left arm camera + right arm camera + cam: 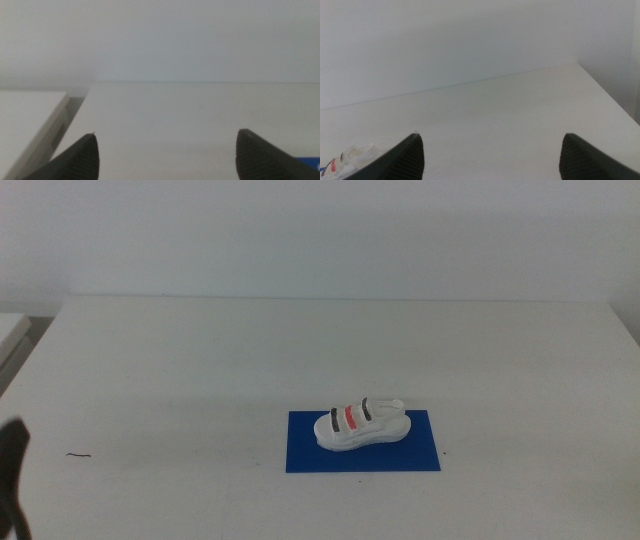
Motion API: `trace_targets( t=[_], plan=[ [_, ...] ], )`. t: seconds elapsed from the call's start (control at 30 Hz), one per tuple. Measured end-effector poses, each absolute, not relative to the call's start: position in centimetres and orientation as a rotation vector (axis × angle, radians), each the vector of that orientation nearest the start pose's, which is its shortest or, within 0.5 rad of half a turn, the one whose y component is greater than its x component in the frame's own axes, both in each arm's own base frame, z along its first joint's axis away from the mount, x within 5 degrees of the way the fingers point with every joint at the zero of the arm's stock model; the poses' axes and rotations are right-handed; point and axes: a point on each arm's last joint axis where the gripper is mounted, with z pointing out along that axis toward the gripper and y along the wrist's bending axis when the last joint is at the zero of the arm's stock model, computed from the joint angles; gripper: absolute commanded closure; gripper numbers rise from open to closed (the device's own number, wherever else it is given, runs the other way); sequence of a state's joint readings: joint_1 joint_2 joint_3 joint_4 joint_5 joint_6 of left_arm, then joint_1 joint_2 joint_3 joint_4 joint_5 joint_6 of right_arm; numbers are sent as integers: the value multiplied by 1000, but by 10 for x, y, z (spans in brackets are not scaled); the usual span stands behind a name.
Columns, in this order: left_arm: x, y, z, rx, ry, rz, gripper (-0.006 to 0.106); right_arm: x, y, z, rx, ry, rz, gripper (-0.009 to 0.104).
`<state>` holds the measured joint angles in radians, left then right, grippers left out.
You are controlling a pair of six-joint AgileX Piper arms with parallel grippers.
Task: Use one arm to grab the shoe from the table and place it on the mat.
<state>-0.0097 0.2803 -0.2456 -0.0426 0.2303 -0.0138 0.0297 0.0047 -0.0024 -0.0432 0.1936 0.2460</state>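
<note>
Shoe (361, 425) sits upright on mat (362, 442), mid-mat, sole down. Left end effector (165, 157) released, well apart from mat, near tabletop (200, 370) edge; right end effector (492, 157) released, empty. Risk: stray arm sweep nudging shoe off mat.

white shoe (360, 424), blue mat (405, 455), white table (200, 370)
</note>
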Motion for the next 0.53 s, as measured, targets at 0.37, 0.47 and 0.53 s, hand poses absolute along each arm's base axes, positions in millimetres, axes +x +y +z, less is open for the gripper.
trace_targets(
  t=[0.37, 0.47, 0.53],
  plan=[
    [56, -1, 194, -71, 1707, -76, 7, 56, 1, 196, 152, 1675, 169, 16],
    [56, -1, 195, -70, 1689, -77, 7, 56, 1, 196, 152, 1675, 169, 16],
    [56, -1, 194, -70, 1691, -77, 7, 56, 1, 196, 152, 1675, 169, 16]
  ],
)
